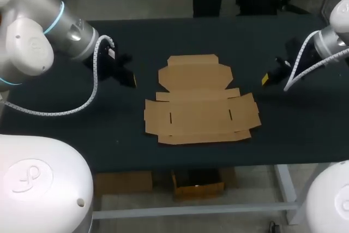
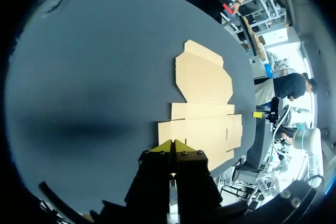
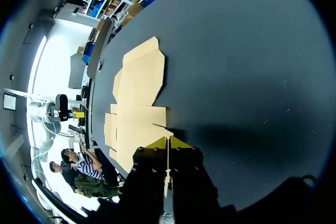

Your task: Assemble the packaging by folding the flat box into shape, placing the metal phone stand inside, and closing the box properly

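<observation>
**Blank lay flat; both grippers closed and empty**

On the left, my left gripper (image 1: pixel 131 80) hung over the dark table (image 1: pixel 71 121), near the left edge of the flat box (image 1: pixel 199 102) but not touching it. Its wrist camera showed the two yellow tips pressed together with nothing between them, and the cardboard lay just ahead.

In the middle, the flat box lay fully spread. The broad lid panel with its tuck flap was on the far side, and the base panel with its side flaps and two slots was on the near side. No wall stood up. I could not find the metal phone stand in any view, so I judged folding to be the step in hand, and not yet begun.

On the right, my right gripper (image 1: pixel 265 78) hung near the blank's right edge, apart from it. Its tips were likewise together and empty.

To do this step well, I reckoned the fingers had to part before any approach, since closed tips could only push. A thin sheet lying flat gives no edge to pinch from above. The better way looked to be coming in low from each side, slipping a tip under a side flap and lifting both sides evenly. One arm would pin the base panel so the sheet did not slide. Bending off the creases risked buckling the card.
</observation>
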`<action>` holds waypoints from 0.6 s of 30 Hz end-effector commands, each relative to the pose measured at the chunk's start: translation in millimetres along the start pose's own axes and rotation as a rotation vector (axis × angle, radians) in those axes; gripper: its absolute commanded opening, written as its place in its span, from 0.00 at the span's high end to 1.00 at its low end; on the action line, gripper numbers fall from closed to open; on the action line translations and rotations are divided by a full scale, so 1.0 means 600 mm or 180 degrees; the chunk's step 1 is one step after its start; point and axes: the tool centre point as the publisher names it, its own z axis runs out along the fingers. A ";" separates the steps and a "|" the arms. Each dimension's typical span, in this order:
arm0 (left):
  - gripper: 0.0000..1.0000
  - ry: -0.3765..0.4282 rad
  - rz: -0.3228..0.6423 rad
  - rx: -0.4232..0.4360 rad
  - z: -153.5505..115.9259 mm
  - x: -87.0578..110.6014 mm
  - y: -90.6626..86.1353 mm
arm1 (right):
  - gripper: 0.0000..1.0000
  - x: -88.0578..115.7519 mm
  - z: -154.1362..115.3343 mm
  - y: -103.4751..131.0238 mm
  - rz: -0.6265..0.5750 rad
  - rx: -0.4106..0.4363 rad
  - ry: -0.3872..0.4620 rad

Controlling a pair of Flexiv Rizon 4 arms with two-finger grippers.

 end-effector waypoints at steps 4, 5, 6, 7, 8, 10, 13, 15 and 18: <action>1.00 0.0006 0.0172 0.0068 0.015 0.012 0.001 | 1.00 0.000 0.007 0.008 -0.0075 0.0019 0.0048; 1.00 0.0006 0.0179 0.0065 0.020 0.013 0.002 | 1.00 0.000 0.009 0.010 -0.0085 0.0034 0.0046; 1.00 -0.0006 0.0185 0.0077 0.024 0.013 0.002 | 1.00 0.000 0.012 0.012 -0.0092 0.0038 0.0047; 1.00 -0.0007 0.0201 0.0075 0.028 0.013 0.003 | 1.00 0.000 0.015 0.013 -0.0108 0.0052 0.0045; 1.00 -0.0005 0.0206 0.0066 0.032 0.013 0.004 | 1.00 -0.001 0.018 0.014 -0.0121 0.0062 0.0049; 1.00 -0.0022 0.0211 0.0041 0.040 0.012 0.004 | 1.00 -0.002 0.025 0.018 -0.0123 0.0084 0.0043; 1.00 0.0010 0.0303 0.0000 0.049 0.011 0.004 | 1.00 -0.005 0.037 0.021 -0.0137 0.0113 0.0056; 1.00 0.0007 0.0379 0.0008 0.054 0.011 0.007 | 1.00 -0.007 0.042 0.022 -0.0148 0.0135 0.0065; 1.00 -0.0052 0.0491 0.0060 0.064 0.015 0.010 | 1.00 -0.008 0.048 0.024 -0.0181 0.0157 0.0067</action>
